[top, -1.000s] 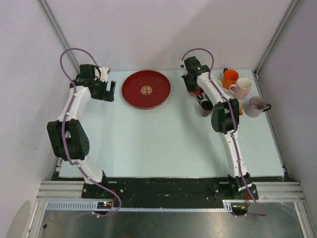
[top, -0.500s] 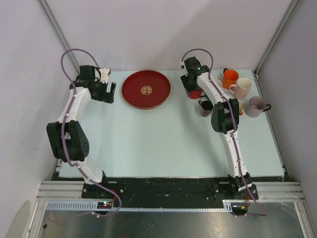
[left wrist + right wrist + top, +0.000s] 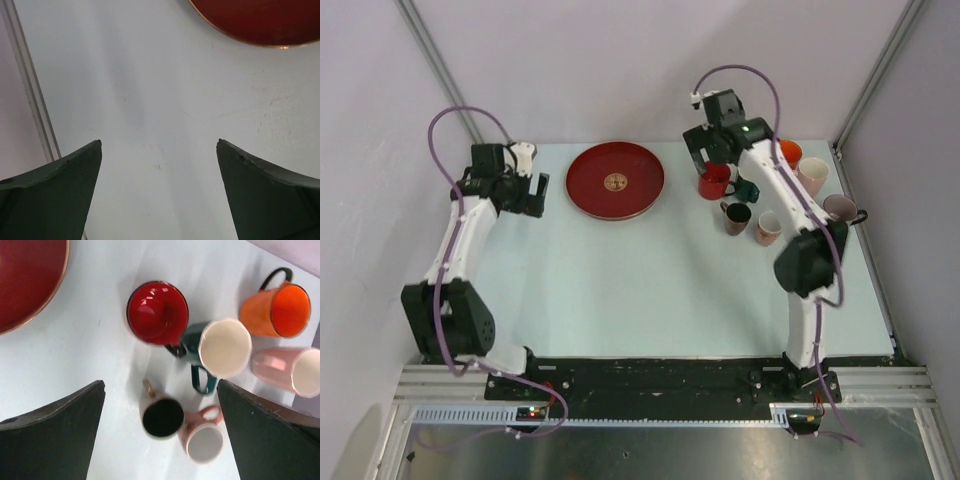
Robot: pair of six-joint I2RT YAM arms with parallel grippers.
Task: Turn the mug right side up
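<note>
The red mug (image 3: 714, 181) stands on the table just right of the red plate, its glossy red inside facing up (image 3: 157, 312) and its dark handle pointing toward the green mug. My right gripper (image 3: 708, 160) hovers above the mug cluster, open, with nothing between its fingers (image 3: 160, 385). The mug sits beyond the fingertips in the right wrist view, apart from them. My left gripper (image 3: 534, 190) is open over bare table left of the plate, and in the left wrist view (image 3: 160, 145) only table shows between its fingers.
A red plate (image 3: 615, 180) lies at the back centre. Round the red mug stand a green mug (image 3: 225, 347), an orange mug (image 3: 275, 310), a pink mug (image 3: 287, 370), a dark-inside mug (image 3: 161, 416) and a small pink-handled mug (image 3: 202, 440). Another pinkish mug (image 3: 840, 210) sits near the right edge.
My right gripper opened, let go of the red mug and lifted up and back from it. The left gripper shifted slightly left.
</note>
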